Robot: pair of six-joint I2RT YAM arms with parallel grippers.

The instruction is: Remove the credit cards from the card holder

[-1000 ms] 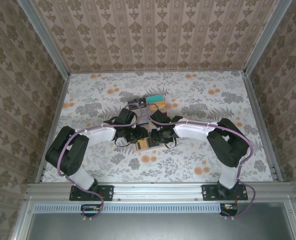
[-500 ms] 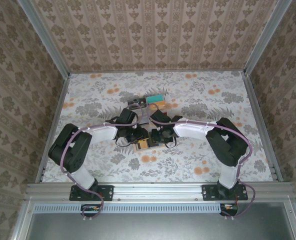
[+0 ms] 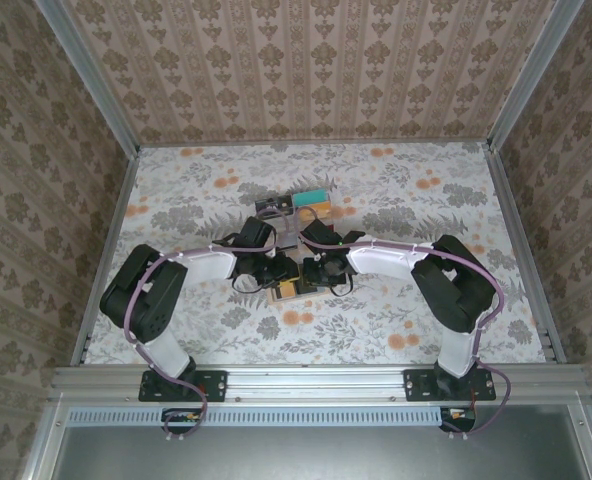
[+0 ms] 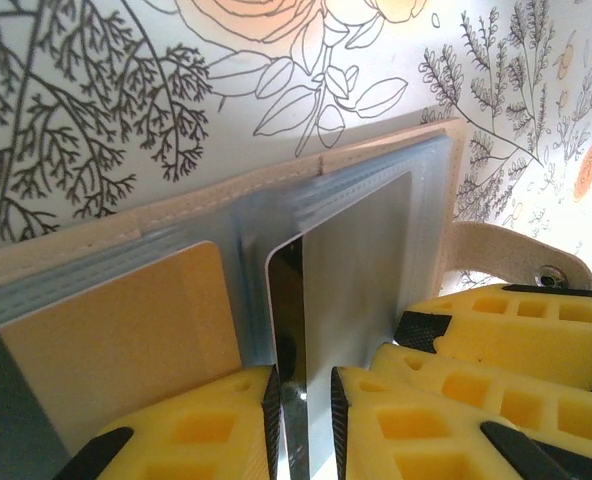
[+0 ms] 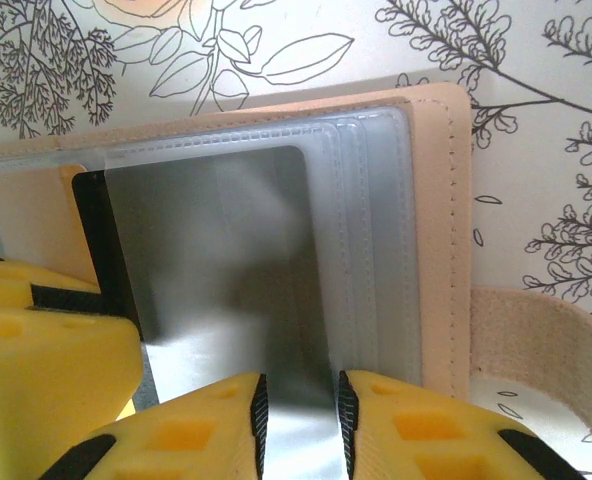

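The tan bifold card holder (image 4: 206, 200) with grey-blue pockets lies spread open on the flowered desk (image 3: 376, 190) between my two arms. The dark glossy plastic card (image 4: 361, 270) in its strap-side pocket shows a bare black strip toward the spine, and its long side runs straight away from my left claw (image 4: 304, 420). That claw is the nearer one, its pads a narrow slit apart over that strip; my right claw (image 5: 301, 425), open slightly wider, has its tips over the card's face, and I cannot tell whether either pinches anything.
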